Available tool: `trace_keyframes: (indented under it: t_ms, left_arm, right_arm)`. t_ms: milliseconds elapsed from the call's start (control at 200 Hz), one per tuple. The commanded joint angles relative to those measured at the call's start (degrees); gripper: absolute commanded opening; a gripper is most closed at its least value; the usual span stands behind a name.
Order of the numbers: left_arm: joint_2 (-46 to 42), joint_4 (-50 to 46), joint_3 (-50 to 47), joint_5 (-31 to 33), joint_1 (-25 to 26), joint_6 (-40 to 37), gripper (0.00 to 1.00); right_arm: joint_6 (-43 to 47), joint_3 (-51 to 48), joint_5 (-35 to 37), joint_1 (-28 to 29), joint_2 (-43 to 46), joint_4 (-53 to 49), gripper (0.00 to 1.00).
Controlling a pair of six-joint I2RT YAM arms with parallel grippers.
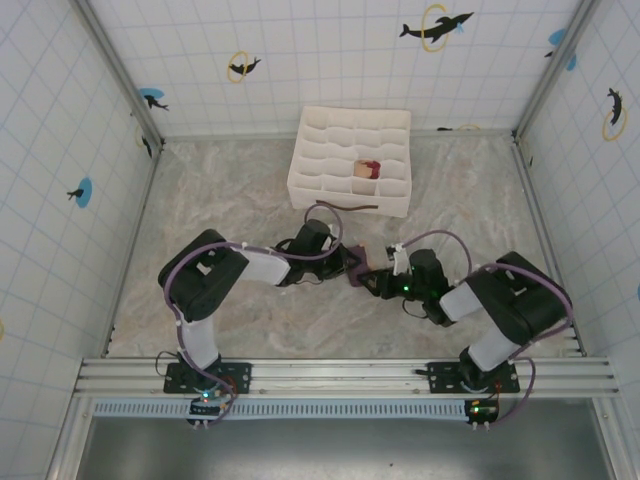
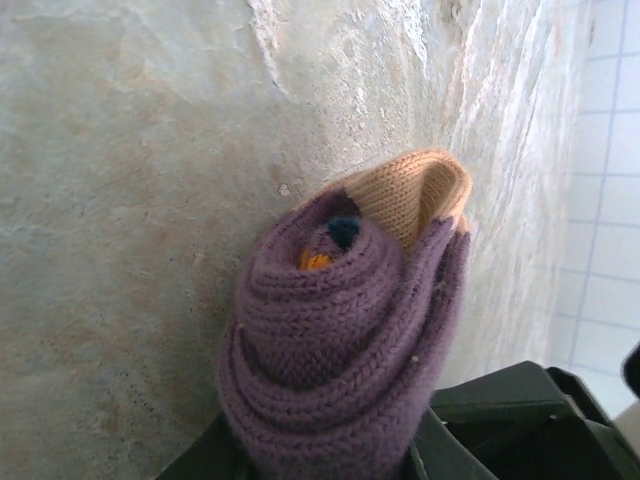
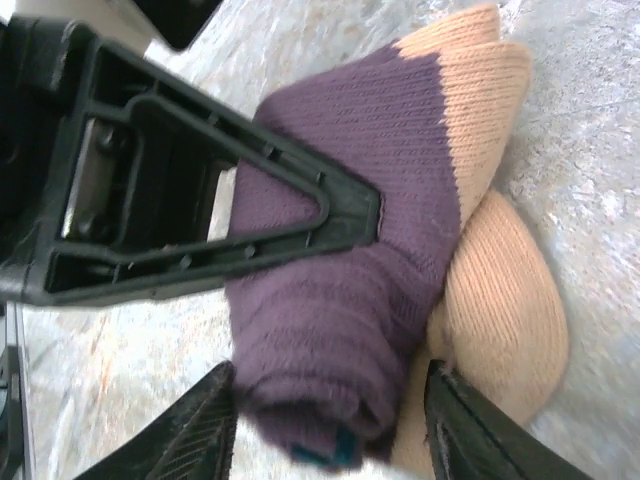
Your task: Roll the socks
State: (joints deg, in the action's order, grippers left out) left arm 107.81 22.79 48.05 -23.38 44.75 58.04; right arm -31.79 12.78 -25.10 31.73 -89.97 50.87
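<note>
The dark purple sock (image 2: 330, 340) is wound into a tight roll, and its tan toe flap (image 2: 410, 195) sticks out behind. My left gripper (image 2: 325, 450) is shut on the roll, one finger on each side. Mid-table, both grippers meet at the purple sock (image 1: 357, 272). My right gripper (image 3: 330, 420) is open, and its fingers straddle the end of the purple roll (image 3: 340, 300) with a gap on each side. A black finger of the left gripper (image 3: 200, 190) presses across the roll. The beige and dark red sock (image 1: 368, 168) sits bundled in a cell of the box.
The white gridded organiser box (image 1: 345, 200) stands at the back, just beyond the grippers. A brown strap handle is fixed to its front. Tiled walls close in the marbled table on three sides, and a metal rail (image 1: 340, 375) runs along the near edge.
</note>
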Motion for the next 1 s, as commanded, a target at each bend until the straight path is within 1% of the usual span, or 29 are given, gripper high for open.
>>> trace_keyframes:
  t_ms: [0, 155, 220, 265, 335, 425, 580, 661, 781, 881, 996]
  left_arm:
    - [2.06, -15.80, 0.84, 4.05, -0.28, -9.94, 0.00]
    - [-0.07, -17.20, 1.05, 5.37, -0.72, -14.49, 0.00]
    - [-1.04, -17.57, 1.29, 6.23, -0.72, -16.34, 0.00]
    - [-1.72, -18.16, 1.51, 7.07, -0.72, -17.58, 0.00]
    - [-3.02, -19.20, 2.08, 8.43, -0.72, -20.06, 0.00]
    - [-5.61, -19.78, 2.38, 10.12, -0.69, -23.33, 0.00]
    - [-10.92, -23.08, 5.09, 15.26, -0.72, -29.48, 0.00]
    - [-12.81, -25.78, 7.39, 17.78, -0.87, -31.28, 0.00]
    - [-13.25, -28.46, 13.54, 16.54, -2.34, -34.05, 0.00]
    - [-12.77, -29.44, 17.80, 17.23, -3.12, -37.66, 0.00]
    - [-11.35, -31.28, 23.35, 16.34, -5.44, -41.70, 0.00]
  right_arm:
    - [3.13, 0.42, -1.25, -1.58, 6.28, -15.07, 0.57]
    - [5.55, 4.02, -1.24, -3.41, 13.42, -25.66, 0.61]
    - [5.30, 5.49, -0.48, -4.46, 14.61, -28.85, 0.62]
    - [5.08, 6.39, -1.17, -5.44, 14.87, -30.52, 0.63]
    - [4.40, 6.82, -1.54, -6.27, 15.24, -30.93, 0.63]
    - [3.93, 7.39, -0.21, -6.66, 15.82, -31.85, 0.63]
    - [3.58, 8.71, 1.52, -7.27, 16.23, -33.38, 0.64]
    - [3.49, 9.19, 2.14, -7.43, 16.43, -34.14, 0.64]
    - [3.31, 9.88, 2.51, -7.64, 16.33, -34.34, 0.64]
    - [3.00, 10.92, 2.35, -7.82, 16.15, -34.95, 0.64]
    - [3.27, 12.24, 2.39, -7.89, 16.15, -35.89, 0.64]
